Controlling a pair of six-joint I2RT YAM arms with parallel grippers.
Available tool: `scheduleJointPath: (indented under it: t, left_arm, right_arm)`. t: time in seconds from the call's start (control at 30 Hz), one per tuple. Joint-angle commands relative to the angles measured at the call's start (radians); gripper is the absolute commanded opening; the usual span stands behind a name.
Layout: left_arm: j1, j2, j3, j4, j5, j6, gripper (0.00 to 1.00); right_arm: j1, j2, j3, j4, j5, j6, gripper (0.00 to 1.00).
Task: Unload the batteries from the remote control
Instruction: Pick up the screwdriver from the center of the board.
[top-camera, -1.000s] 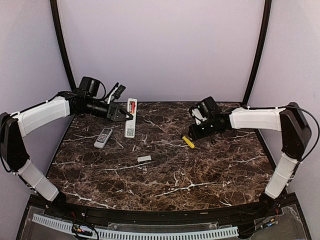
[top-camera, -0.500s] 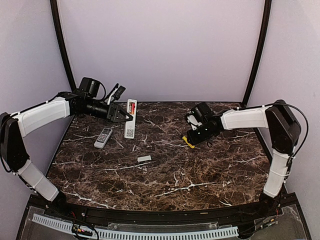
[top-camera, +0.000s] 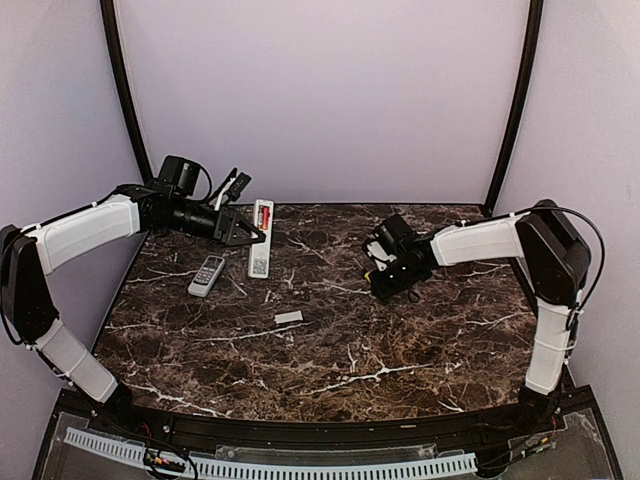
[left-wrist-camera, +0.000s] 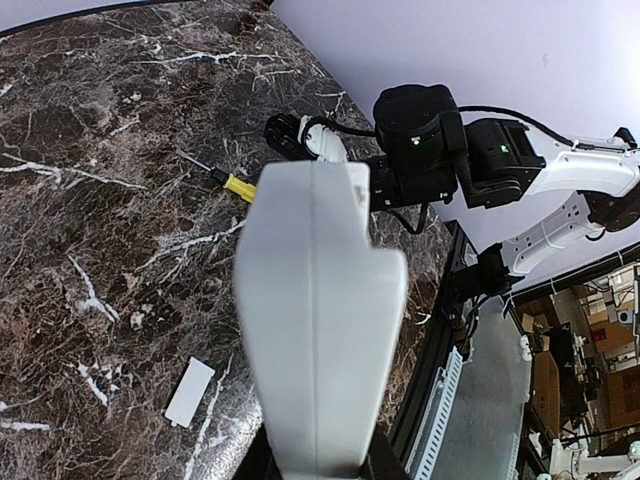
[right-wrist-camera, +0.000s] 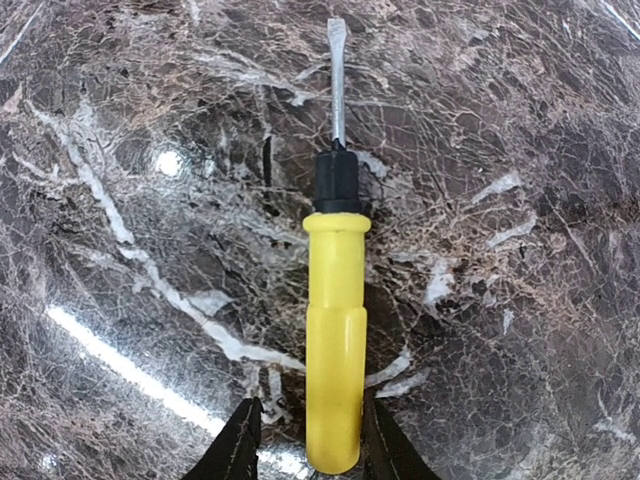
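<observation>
A long white remote control (top-camera: 261, 245) stands out from my left gripper (top-camera: 236, 228), which is shut on it at the back left. Its open compartment faces up, and a reddish battery (top-camera: 265, 214) sits in it. In the left wrist view only the remote's plain white side edge shows, rising from the jaws of the left gripper (left-wrist-camera: 318, 465). My right gripper (top-camera: 383, 285) is down on the table right of centre. Its jaws straddle the yellow handle of a screwdriver (right-wrist-camera: 336, 340). One finger touches the handle, and a gap shows at the other finger of the right gripper (right-wrist-camera: 308, 432).
A smaller grey remote (top-camera: 207, 275) lies left of the white one. A flat pale cover plate (top-camera: 288, 317) rests near the table's middle, also seen in the left wrist view as a cover plate (left-wrist-camera: 190, 391). The screwdriver's blade (right-wrist-camera: 336, 80) points away from the right wrist.
My right gripper has moved left and down over the screwdriver, and its jaws have narrowed round the handle. The left arm and the white remote have not moved.
</observation>
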Motion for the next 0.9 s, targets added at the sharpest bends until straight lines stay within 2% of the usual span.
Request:
scheduleJointPath:
  t: [0.0, 0.37, 0.53, 0.63, 0.87]
  left_arm:
    - [0.001, -0.037, -0.017, 0.011, 0.007, 0.001, 0.00]
    - [0.001, -0.034, -0.019, 0.012, 0.004, 0.002, 0.00]
    - [0.001, -0.029, -0.019, 0.008, -0.002, 0.007, 0.00]
    - [0.001, -0.029, -0.021, 0.006, -0.016, 0.011, 0.00]
    - [-0.001, -0.039, -0.036, 0.015, -0.060, 0.026, 0.00]
  right_arm:
    - [0.010, 0.026, 0.022, 0.015, 0.027, -0.004, 0.32]
    - [0.009, 0.053, 0.019, 0.027, 0.042, -0.002, 0.25]
    - [0.010, 0.044, 0.008, 0.040, 0.036, 0.009, 0.12]
    - [0.006, 0.025, -0.007, 0.060, 0.023, 0.020, 0.00]
    - [0.001, -0.077, -0.025, 0.050, 0.011, 0.028, 0.00]
